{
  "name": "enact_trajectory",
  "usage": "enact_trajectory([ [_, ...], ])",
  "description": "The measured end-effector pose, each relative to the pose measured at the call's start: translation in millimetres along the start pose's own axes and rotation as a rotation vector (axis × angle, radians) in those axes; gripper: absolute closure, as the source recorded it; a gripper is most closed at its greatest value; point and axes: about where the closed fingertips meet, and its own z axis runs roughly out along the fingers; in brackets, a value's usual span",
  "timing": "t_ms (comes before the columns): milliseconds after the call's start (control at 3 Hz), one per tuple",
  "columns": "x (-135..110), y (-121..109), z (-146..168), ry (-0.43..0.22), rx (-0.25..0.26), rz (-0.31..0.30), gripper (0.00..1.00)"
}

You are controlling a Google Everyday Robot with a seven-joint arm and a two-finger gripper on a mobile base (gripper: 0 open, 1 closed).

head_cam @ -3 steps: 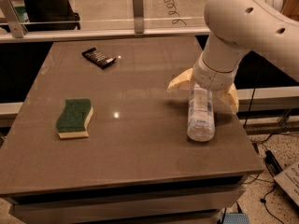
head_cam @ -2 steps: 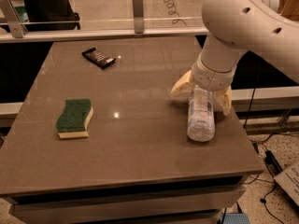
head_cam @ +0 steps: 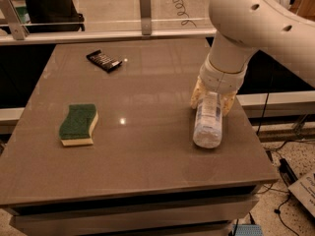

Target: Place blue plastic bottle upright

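Observation:
The blue plastic bottle (head_cam: 207, 128) lies on its side at the right of the table, its base toward the front edge and its top end under my wrist. My gripper (head_cam: 212, 100) comes down from above at the bottle's upper end. Its yellowish fingers (head_cam: 197, 93) are closed against both sides of the bottle. The cap is hidden by the gripper.
A green sponge (head_cam: 78, 125) lies at the left of the brown table (head_cam: 142, 156). A black ridged object (head_cam: 104, 61) lies at the back left. A glass rail with metal posts (head_cam: 144, 5) runs behind the table. The table's right edge is close to the bottle.
The fingers, spread wide on either side of the bottle before, have closed in against it. The bottle has shifted slightly to the left, still lying.

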Motion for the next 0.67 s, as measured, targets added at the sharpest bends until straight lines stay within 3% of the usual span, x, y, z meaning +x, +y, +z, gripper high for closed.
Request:
enact_trajectory([
  [333,-0.6,-6.7,-6.5,0.007,0.005,-0.027,0.88],
  [667,-1.4,-22.2,-23.3,0.033,0.055,-0.097,1.0],
])
